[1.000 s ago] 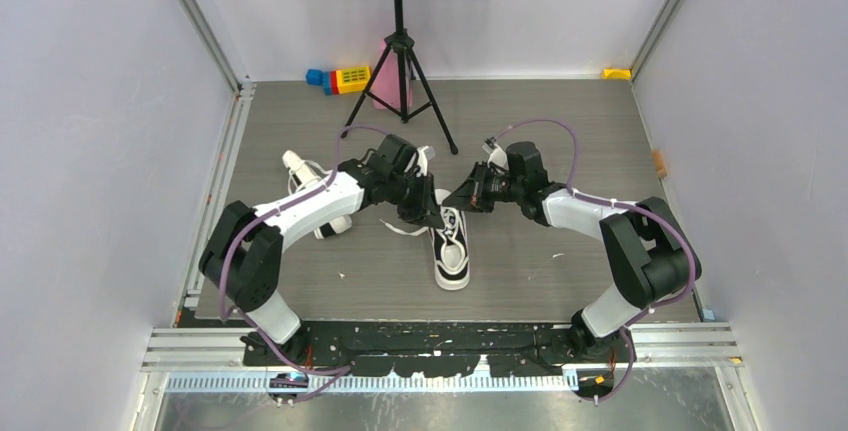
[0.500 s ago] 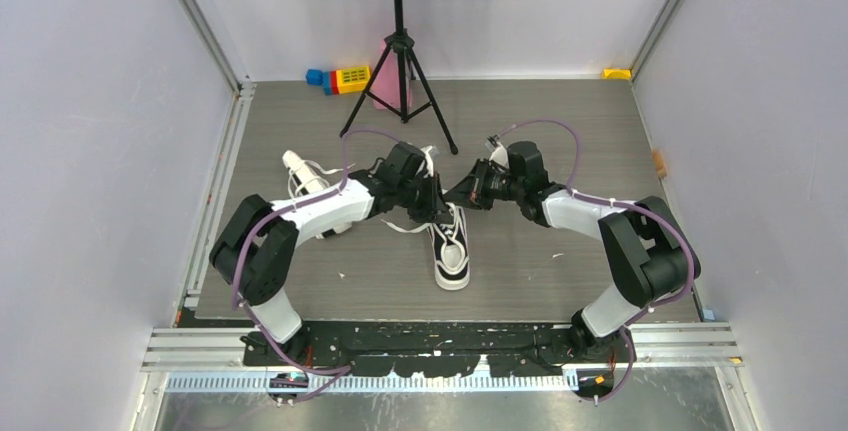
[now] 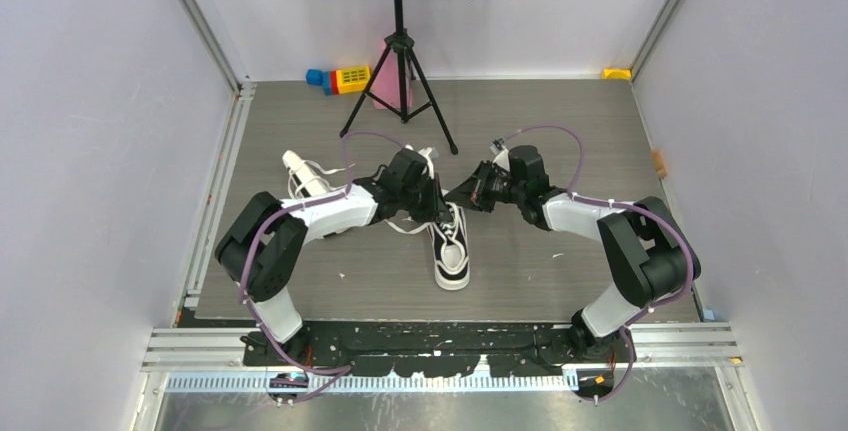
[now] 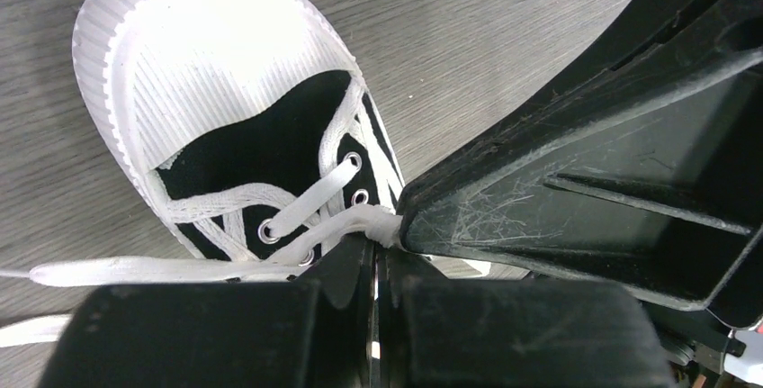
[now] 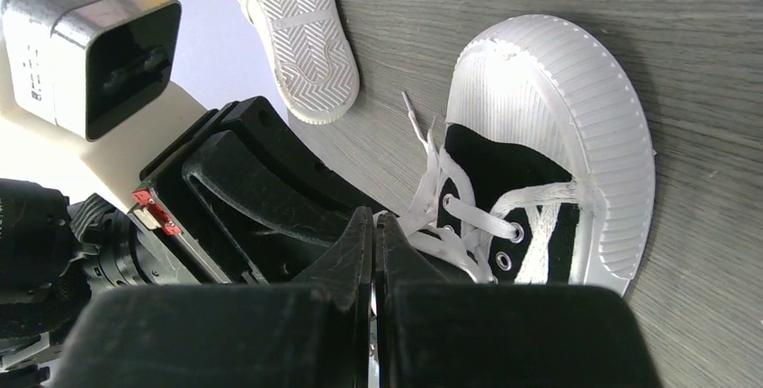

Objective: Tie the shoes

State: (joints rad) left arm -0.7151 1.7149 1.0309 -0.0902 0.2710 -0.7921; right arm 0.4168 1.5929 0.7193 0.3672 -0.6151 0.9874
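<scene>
One black sneaker (image 3: 451, 251) with a white toe cap stands upright mid-table, toe toward the back wall. It also shows in the left wrist view (image 4: 216, 91) and the right wrist view (image 5: 549, 136). Its white laces (image 4: 306, 199) are loose. My left gripper (image 3: 436, 208) and right gripper (image 3: 456, 197) meet tip to tip over the shoe's upper eyelets. Left jaws (image 4: 376, 248) are shut on a bunched lace strand. Right jaws (image 5: 373, 226) are shut on lace strands (image 5: 432, 226). The second sneaker (image 3: 306, 179) lies on its side at the left, sole showing (image 5: 292, 41).
A music stand's tripod (image 3: 400, 81) stands behind the shoes. Coloured toy blocks (image 3: 340, 78) and a pink object (image 3: 384, 79) lie at the back wall, and a yellow piece (image 3: 617, 73) in the back right corner. A loose lace end (image 4: 135, 271) trails left of the shoe.
My left gripper has moved right and slightly back, closing in on the right gripper over the shoe's laces. The right arm has barely moved.
</scene>
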